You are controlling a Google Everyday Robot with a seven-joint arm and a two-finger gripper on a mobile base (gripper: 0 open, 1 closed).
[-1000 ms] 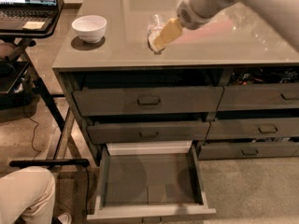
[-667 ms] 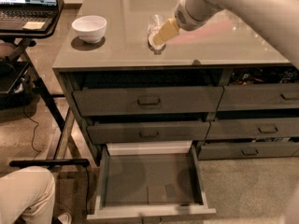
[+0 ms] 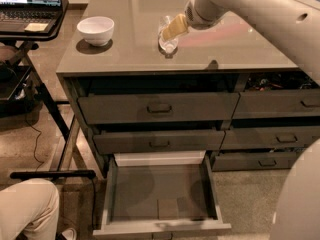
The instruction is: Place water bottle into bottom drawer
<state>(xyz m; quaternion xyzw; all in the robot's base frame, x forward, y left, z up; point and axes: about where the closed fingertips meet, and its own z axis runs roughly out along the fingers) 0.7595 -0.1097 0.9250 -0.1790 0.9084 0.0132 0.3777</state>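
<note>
The water bottle point(image 3: 167, 41), small and clear, stands on the grey countertop point(image 3: 120, 54) near its middle. My gripper point(image 3: 173, 30) reaches in from the upper right and is right at the bottle, with its tan tip lying across the bottle's upper part. The bottom drawer point(image 3: 145, 191) is pulled far out below the left column. Its dark floor is bare except for a small square patch point(image 3: 168, 208). The two handled drawers above it point(image 3: 159, 108) are slightly ajar.
A white bowl point(image 3: 95, 30) sits on the counter's left part. A laptop point(image 3: 30, 1) rests on a black stand to the left. A person's knee point(image 3: 27, 209) shows at bottom left. The neighbouring drawer column point(image 3: 280, 134) and my white arm point(image 3: 300, 194) fill the right.
My arm has swung further into view on the right side. The gripper has stayed at the bottle, which has not visibly moved.
</note>
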